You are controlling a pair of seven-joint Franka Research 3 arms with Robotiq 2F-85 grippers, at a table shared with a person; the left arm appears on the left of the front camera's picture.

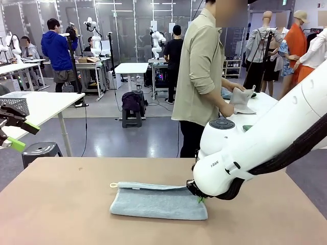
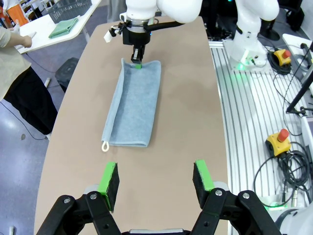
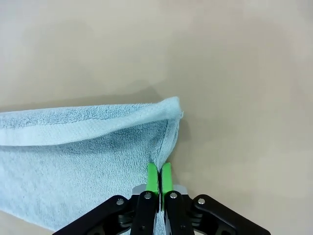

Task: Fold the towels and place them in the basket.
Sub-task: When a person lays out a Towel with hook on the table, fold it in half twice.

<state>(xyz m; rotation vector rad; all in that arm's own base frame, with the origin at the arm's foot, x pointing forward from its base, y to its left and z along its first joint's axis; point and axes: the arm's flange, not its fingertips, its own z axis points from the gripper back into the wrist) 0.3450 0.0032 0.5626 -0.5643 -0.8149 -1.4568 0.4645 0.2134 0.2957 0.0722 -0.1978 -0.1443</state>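
A light blue-grey towel (image 1: 153, 203) lies folded lengthwise on the brown table (image 1: 61, 204), its small loop (image 1: 113, 185) at the left end. My right gripper (image 1: 197, 196) is down at the towel's right end. In the right wrist view its green pads (image 3: 153, 175) are pressed together on the towel's (image 3: 73, 161) edge, so it is shut on it. My left gripper (image 2: 155, 169) hangs open above bare table, well short of the towel (image 2: 134, 103) and holding nothing. A dark wire-mesh basket (image 2: 73, 7) stands on a white side table.
A person (image 1: 202, 71) stands at the far side, turned to the white side table, holding another towel (image 1: 243, 100). A green cloth (image 2: 64, 27) lies near the basket. A mesh container (image 1: 15, 104) sits on a white table at far left. Cables and emergency-stop buttons (image 2: 279, 142) lie beside the table.
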